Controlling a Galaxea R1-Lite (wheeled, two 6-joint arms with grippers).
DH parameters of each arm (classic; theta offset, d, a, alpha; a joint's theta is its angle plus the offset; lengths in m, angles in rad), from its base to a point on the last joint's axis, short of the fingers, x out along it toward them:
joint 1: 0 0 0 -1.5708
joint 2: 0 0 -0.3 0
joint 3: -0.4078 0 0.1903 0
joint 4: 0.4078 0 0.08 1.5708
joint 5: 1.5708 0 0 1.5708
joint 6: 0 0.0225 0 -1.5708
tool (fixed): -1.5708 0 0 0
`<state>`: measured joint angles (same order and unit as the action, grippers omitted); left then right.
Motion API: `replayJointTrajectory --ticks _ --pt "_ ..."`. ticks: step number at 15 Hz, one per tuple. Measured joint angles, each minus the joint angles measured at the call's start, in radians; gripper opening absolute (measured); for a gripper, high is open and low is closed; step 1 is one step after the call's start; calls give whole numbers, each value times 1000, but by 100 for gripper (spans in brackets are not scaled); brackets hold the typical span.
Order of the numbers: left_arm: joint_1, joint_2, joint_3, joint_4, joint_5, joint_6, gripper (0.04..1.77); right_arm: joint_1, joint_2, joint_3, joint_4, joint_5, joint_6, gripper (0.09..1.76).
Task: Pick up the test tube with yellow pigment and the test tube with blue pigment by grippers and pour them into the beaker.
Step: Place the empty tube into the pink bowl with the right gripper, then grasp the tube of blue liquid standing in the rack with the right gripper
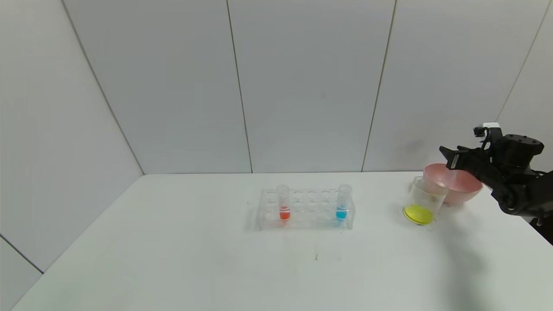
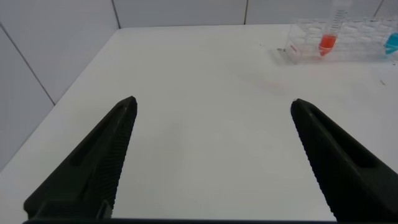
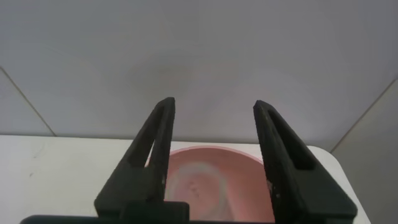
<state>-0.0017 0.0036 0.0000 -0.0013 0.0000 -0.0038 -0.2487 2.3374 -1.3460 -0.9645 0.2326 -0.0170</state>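
The left gripper [image 2: 211, 155] hangs over bare bench [image 1: 173, 259], released, well apart from the rack [image 1: 305, 209]. In that clear rack stand a red-liquid tube [image 1: 283, 203] toward its left end and the test tube with blue pigment [image 1: 343, 203] at its right end. Farther right, the beaker [image 1: 423, 206] holds yellow liquid, touching or just beside the pink bowl [image 1: 458, 185]. The right gripper [image 3: 214, 143] hovers above that bowl, released and empty, near the beaker. A slim tube inside the beaker may be there; unclear.
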Motion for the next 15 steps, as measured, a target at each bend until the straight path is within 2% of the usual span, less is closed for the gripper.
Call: replayJointTrajectory --ticks 5,8,11,12,15 --pt "0 0 0 0 0 0 176 5 -13 7 -2 -7 -1 132" --pt "0 0 0 0 0 0 176 23 -66 32 -1 -29 0 144" --pt "0 0 0 0 0 0 176 62 -164 127 -1 -41 3 153" --pt "0 0 0 0 0 0 176 87 -203 171 -2 -62 13 155" --pt "0 0 0 0 0 0 176 225 -319 320 -32 -219 71 160"
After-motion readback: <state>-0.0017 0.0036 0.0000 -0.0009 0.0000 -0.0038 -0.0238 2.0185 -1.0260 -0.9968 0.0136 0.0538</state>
